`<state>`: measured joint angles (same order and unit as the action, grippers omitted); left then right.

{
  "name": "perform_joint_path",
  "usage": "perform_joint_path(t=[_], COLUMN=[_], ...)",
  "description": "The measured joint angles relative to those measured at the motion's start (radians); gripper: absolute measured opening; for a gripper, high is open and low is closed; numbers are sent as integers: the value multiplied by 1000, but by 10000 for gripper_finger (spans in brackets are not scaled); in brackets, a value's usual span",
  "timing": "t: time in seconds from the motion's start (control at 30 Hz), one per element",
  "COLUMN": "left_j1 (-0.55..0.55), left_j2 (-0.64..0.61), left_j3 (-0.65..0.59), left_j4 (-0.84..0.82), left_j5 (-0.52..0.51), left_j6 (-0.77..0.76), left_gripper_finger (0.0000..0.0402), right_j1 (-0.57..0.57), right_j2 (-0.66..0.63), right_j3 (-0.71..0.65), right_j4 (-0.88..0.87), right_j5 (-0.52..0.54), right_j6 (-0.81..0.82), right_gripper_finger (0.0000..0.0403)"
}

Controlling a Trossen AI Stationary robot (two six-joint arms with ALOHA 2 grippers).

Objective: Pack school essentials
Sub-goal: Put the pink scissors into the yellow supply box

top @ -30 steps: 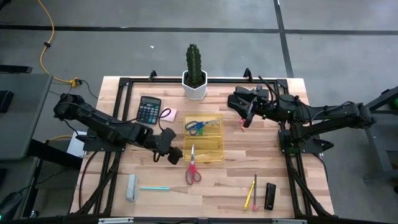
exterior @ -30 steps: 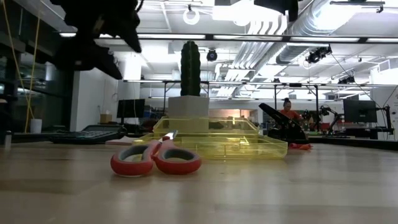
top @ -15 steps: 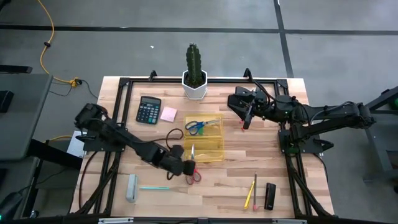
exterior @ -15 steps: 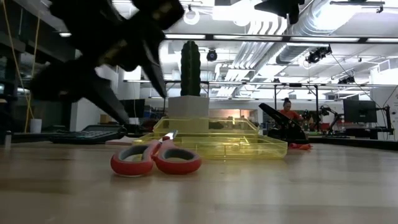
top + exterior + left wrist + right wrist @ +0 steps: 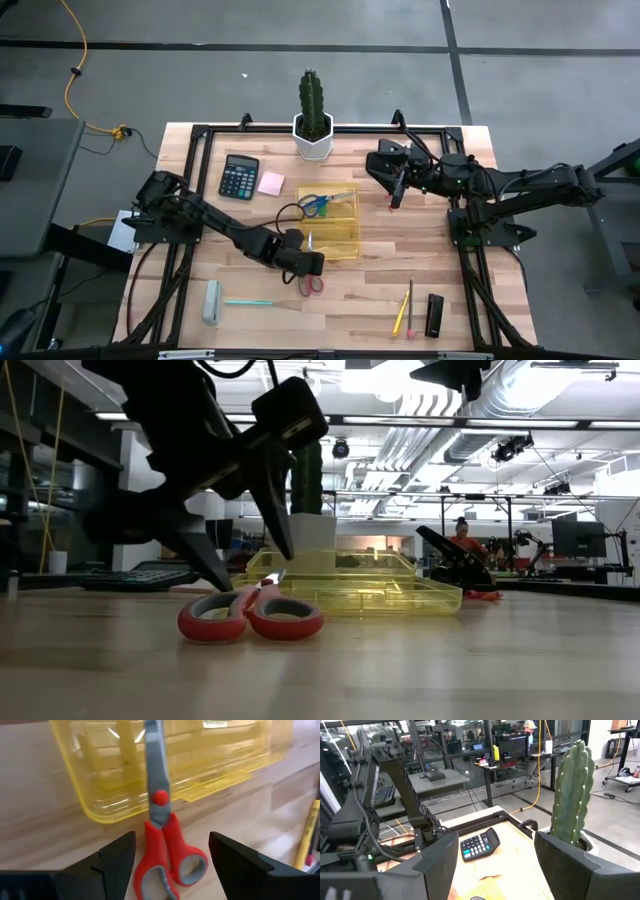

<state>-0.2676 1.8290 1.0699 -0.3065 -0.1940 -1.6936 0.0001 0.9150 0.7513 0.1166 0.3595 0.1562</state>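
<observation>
Red-handled scissors [image 5: 311,279] lie flat on the table, their blades [image 5: 154,765] reaching over the near rim of a yellow tray [image 5: 340,238]. My left gripper [image 5: 306,265] hangs open just over the scissors, slanting down. Its two fingers [image 5: 117,857] stand on either side of the red handles [image 5: 170,860] without touching them. Blue-handled scissors [image 5: 322,203] lie in the tray's far part. My right gripper [image 5: 393,194] waits open, high above the table's far right part. A pink sticky-note pad [image 5: 271,183] lies left of the tray.
A black calculator [image 5: 239,176] and a potted cactus [image 5: 313,105] stand at the far side. A grey block [image 5: 212,302] and a light-blue pen [image 5: 248,302] lie near left. Pencils [image 5: 405,310] and a black oblong thing [image 5: 434,314] lie near right.
My left gripper has gone toward the table's right and near edges and come down over the red scissors' handles, rolling about its own axis on the way. It has stayed open. The scissors have not moved.
</observation>
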Motion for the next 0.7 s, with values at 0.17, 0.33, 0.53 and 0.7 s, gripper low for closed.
perform_joint_path(t=[0.17, 0.33, 0.53, 0.7], left_j1=[0, 14, 27, 32], left_j2=[14, 29, 39, 38], left_j3=[0, -1, 0, 0], left_j4=[11, 19, 27, 32], left_j5=[14, 45, 62, 62], left_j6=[12, 51, 79, 93], left_gripper_finger=[241, 241, 241, 234], right_j1=[0, 0, 0, 0], right_j2=[0, 0, 0, 0], right_j3=[0, 0, 0, 0], right_j4=[0, 5, 7, 7], right_j5=[0, 0, 0, 0], right_j6=[0, 0, 0, 0], right_gripper_finger=[254, 254, 254, 254])
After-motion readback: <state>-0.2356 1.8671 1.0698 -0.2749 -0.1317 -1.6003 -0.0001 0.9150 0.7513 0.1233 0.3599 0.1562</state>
